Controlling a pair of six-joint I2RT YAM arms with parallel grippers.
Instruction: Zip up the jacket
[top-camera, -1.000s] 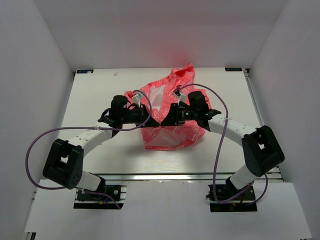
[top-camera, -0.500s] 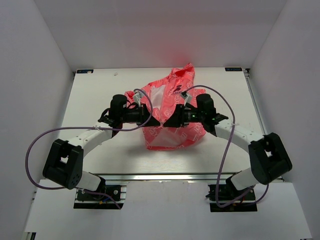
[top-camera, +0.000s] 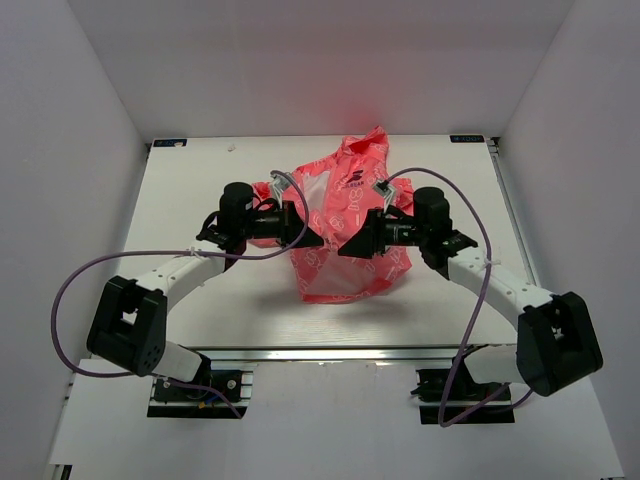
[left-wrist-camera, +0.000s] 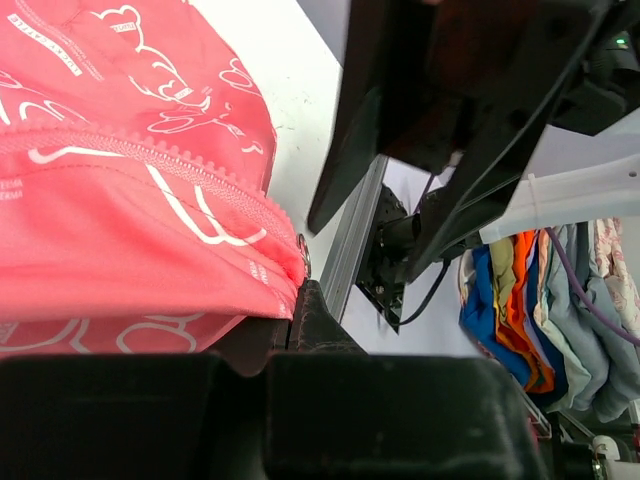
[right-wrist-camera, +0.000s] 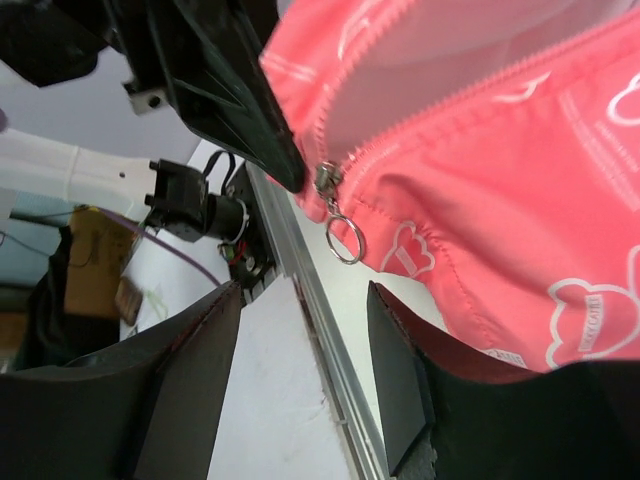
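table (top-camera: 190, 190): white, walled on three sides, arm bases at near edge.
jacket (top-camera: 345, 215): coral-pink with white print, bunched mid-table between both grippers. Hood end points toward far wall, front is parted up top, white lining shows.
left arm (top-camera: 170, 275): reaches in from left, purple cable (top-camera: 75, 300) loops off it.
right arm (top-camera: 500, 280): reaches in from right.
left gripper (top-camera: 308, 236): pressed together on jacket's bottom corner, fabric pinched right by zipper end.
right gripper (top-camera: 350, 247): fingers spread, nothing in them, just beside hem, facing left gripper.
zipper (right-wrist-camera: 400, 130): teeth split apart above slider.
slider (right-wrist-camera: 326, 178): metal, down at hem end, just beside left gripper's fingertip.
ring (right-wrist-camera: 347, 242): hangs free from slider, above gap between right gripper's fingers.
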